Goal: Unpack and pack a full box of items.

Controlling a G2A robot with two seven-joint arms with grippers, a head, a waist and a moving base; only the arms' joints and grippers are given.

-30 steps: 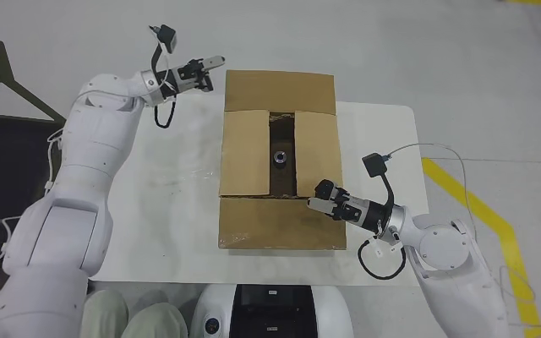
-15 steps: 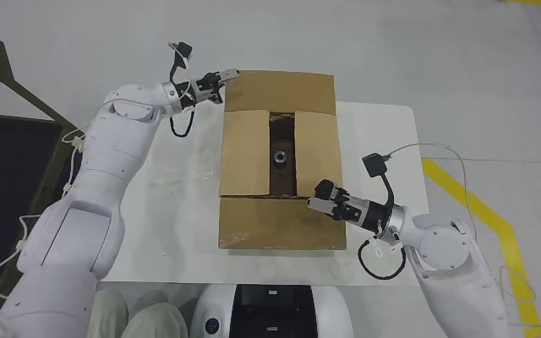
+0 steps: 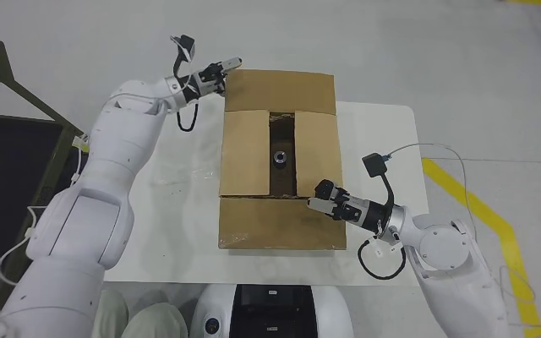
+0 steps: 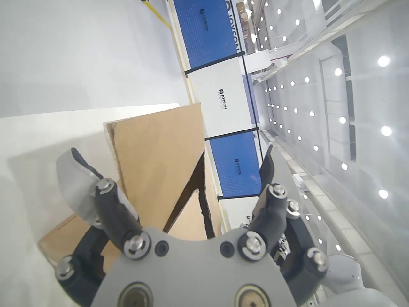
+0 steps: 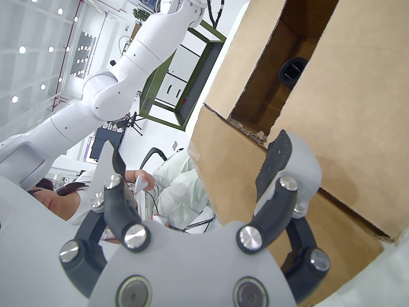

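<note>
- White desk [image 3: 380,127] carries the cardboard box [image 3: 245,152] at its middle. The far flap [image 3: 283,89] and near flap [image 3: 279,224] lie folded outward. The two side flaps [image 3: 317,148] lie almost shut, with a narrow gap between them.
- Down in that gap sits a dark round item [image 3: 279,157]. What else the box holds is hidden.
- The left fingers [image 4: 76,174] are spread and grip nothing, at the far flap's left corner, with the cardboard edge in line between them. If they close on only that corner, the flap may crease, tear or slip free.
- The right fingers [image 5: 284,154] are also spread and empty, where the right side flap meets the near flap. If they catch both layers at once, the pull would go into the whole box rather than one flap.
- Nothing pins the box down, so an uneven tug on either flap could slide or turn it on the desk.
- Reaching for the item while the side flaps lie this close would likely jam the fingers against their edges.
</note>
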